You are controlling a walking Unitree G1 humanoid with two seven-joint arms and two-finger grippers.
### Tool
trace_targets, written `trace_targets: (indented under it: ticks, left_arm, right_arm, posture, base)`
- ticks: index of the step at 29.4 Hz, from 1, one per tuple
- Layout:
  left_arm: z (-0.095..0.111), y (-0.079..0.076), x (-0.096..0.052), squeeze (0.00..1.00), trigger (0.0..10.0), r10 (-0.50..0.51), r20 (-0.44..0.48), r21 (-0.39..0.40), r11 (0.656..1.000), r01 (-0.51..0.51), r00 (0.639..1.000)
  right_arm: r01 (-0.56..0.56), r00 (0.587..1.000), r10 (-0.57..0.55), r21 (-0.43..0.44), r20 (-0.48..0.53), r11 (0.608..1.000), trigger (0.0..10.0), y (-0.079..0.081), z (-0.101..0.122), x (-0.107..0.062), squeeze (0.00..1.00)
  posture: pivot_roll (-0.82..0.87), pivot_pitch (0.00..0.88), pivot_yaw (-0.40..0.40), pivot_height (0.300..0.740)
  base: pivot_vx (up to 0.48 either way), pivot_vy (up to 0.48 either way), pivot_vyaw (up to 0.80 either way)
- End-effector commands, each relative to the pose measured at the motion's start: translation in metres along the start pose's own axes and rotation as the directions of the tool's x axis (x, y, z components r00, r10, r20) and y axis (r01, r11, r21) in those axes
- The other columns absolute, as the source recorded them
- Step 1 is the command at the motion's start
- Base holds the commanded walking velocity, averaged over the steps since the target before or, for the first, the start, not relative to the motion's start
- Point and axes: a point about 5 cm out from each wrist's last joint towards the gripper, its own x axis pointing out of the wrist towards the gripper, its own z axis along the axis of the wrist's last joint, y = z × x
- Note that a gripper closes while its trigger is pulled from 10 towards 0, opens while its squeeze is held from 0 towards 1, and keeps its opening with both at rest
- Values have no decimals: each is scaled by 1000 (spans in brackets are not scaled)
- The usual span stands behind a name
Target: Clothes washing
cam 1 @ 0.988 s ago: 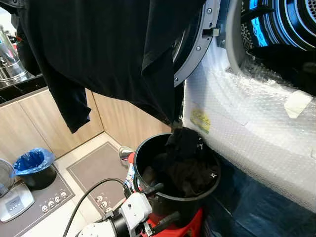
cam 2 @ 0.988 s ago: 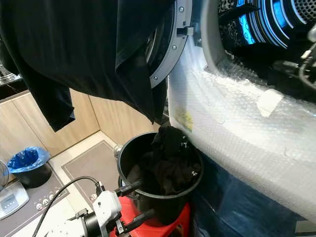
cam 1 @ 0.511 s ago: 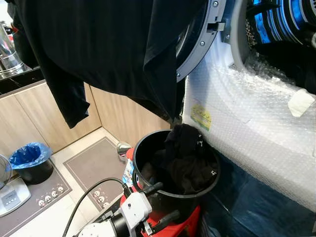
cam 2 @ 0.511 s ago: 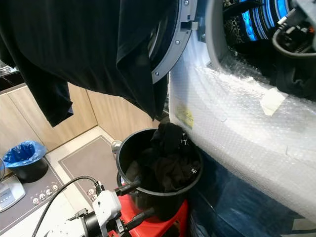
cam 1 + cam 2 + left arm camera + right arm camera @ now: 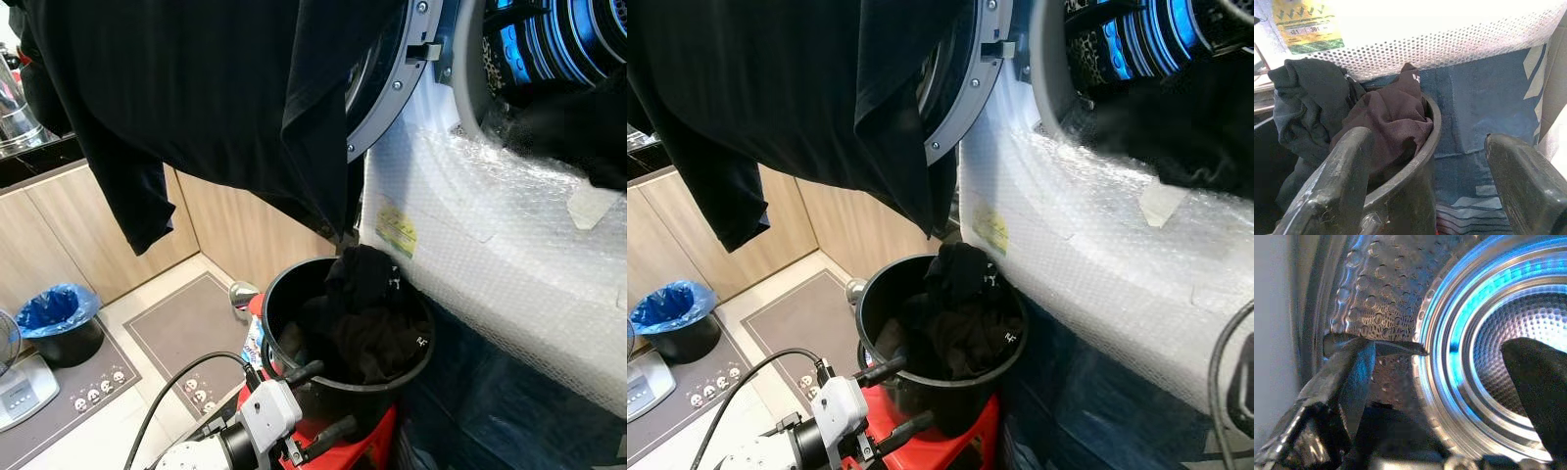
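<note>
Left eye view: the left gripper [image 5: 318, 401], fingers spread and empty, hovers beside a black bucket [image 5: 294, 294] of dark clothes [image 5: 367, 318] on a red stool [image 5: 377, 443]. Beyond, the right gripper [image 5: 1444, 377], fingers parted, reaches into the blue-lit washer drum [image 5: 1498, 333], dark cloth [image 5: 1396, 435] beneath.

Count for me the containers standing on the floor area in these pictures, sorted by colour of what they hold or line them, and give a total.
Black bucket holding dark clothes: 1
Black bin with blue liner: 1
Total: 2
</note>
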Motion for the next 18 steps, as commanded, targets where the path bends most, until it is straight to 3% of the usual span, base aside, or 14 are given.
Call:
trace_targets:
  ticks: [1,3,8,11,13,15,16,18]
  left_arm:
    - [-2,1,2,0,10000,-7,-16,15,1000,7,1000]
    - [-1,2,2,0,10000,-5,-18,25,1000,5,1000]
    - [-2,4,3,0,10000,15,-19,46,999,-14,1000]
    - [-2,4,3,0,10000,18,-18,45,999,-17,1000]
    - [-2,5,2,0,10000,31,-19,48,998,-30,999]
    - [-2,6,2,0,10000,37,-19,50,998,-36,999]
    - [-2,8,1,0,10000,51,-19,53,997,-50,999]
    - [-3,10,1,0,10000,62,-19,54,997,-61,998]
  right_arm:
    - [19,996,-21,25,83,1000,10000,-2,16,-4,0]
    - [-5,994,-4,81,107,997,10000,0,15,-6,0]
    - [-36,976,8,126,218,991,10000,2,15,-17,0]
    - [-152,954,89,206,285,967,10000,7,13,-29,0]
    - [-282,919,190,237,345,930,10000,16,9,-41,0]
    - [-336,892,247,191,378,922,10000,25,4,-54,0]
    - [-417,852,325,157,411,895,10000,35,-4,-69,0]
    - [-487,823,385,170,418,856,10000,44,-12,-80,0]
  posture:
    - [-130,70,17,740]
    - [-129,70,16,740]
    - [-127,70,18,740]
    - [-126,71,22,740]
    - [-126,74,25,740]
    - [-126,75,27,740]
    - [-128,77,31,740]
    - [-130,77,34,740]
  base:
    - [0,0,0]
    - [0,0,0]
    - [0,0,0]
    - [0,0,0]
    - [0,0,0]
    - [0,0,0]
    - [0,0,0]
    - [0,0,0]
